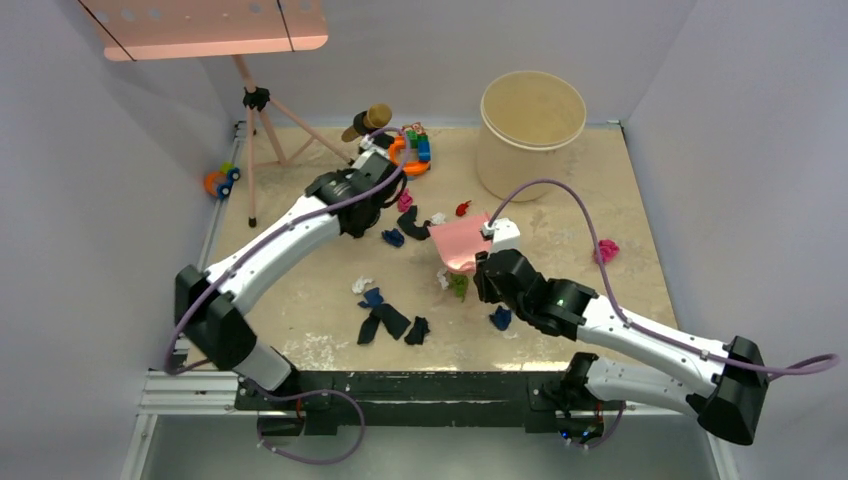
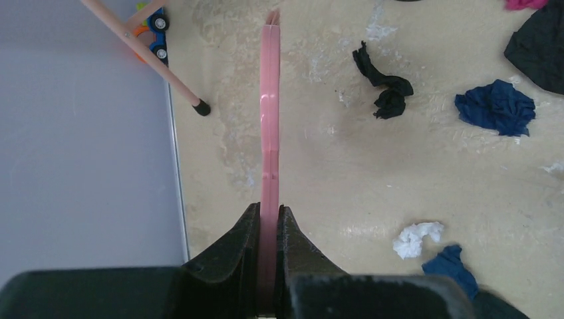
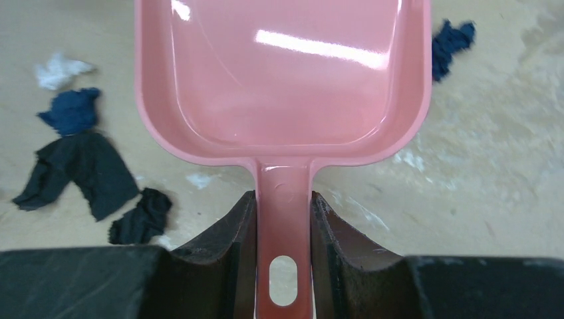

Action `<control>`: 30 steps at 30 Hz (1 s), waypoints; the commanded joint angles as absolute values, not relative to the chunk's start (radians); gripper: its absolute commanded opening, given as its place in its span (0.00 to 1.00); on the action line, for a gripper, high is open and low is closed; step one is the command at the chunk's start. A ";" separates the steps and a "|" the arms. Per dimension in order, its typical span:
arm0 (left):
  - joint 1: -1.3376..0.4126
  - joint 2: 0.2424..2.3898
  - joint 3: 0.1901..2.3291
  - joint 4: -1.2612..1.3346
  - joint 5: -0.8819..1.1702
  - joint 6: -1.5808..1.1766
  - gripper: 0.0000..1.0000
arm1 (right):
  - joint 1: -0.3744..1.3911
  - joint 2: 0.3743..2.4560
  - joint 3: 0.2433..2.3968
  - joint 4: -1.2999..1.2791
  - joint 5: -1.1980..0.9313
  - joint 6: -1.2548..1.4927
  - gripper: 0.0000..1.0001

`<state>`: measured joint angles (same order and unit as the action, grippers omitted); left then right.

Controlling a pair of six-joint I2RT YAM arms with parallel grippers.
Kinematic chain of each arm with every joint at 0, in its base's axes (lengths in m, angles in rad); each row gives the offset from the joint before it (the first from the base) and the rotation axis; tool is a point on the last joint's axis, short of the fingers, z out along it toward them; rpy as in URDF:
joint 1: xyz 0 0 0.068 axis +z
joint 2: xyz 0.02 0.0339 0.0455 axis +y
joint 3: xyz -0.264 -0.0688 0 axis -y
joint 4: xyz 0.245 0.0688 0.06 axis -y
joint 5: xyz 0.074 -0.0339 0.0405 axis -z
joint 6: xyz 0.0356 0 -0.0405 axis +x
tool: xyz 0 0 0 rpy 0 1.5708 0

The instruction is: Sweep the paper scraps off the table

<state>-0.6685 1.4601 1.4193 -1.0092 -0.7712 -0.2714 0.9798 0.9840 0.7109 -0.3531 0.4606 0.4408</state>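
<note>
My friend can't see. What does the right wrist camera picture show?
The right gripper is shut on the handle of an empty pink dustpan, with the beige table behind it. Dark navy, blue and white paper scraps lie on the picture's left side, and one blue scrap at upper right.

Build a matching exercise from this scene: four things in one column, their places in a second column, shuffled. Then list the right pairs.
Things:
1. dustpan
2. brush handle
3. bucket
4. lone pink scrap

Places:
A. standing at the far right corner of the table
B. clamped in the left pincer
C. lying near the table's right edge
D. clamped by its handle in the right pincer

Pairs: 1-D, 2-B, 3-A, 4-C
</note>
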 commanded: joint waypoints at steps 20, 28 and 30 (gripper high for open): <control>-0.719 1.720 1.653 -1.190 -0.044 -0.117 0.00 | 0.937 0.709 0.798 -0.771 0.716 0.773 0.00; -0.742 1.569 1.699 -1.171 -0.269 -0.105 0.00 | 0.936 0.700 0.799 -0.772 0.734 0.771 0.00; -0.742 1.586 1.721 -1.145 -0.385 -0.078 0.00 | 0.937 0.701 0.796 -0.771 0.732 0.775 0.00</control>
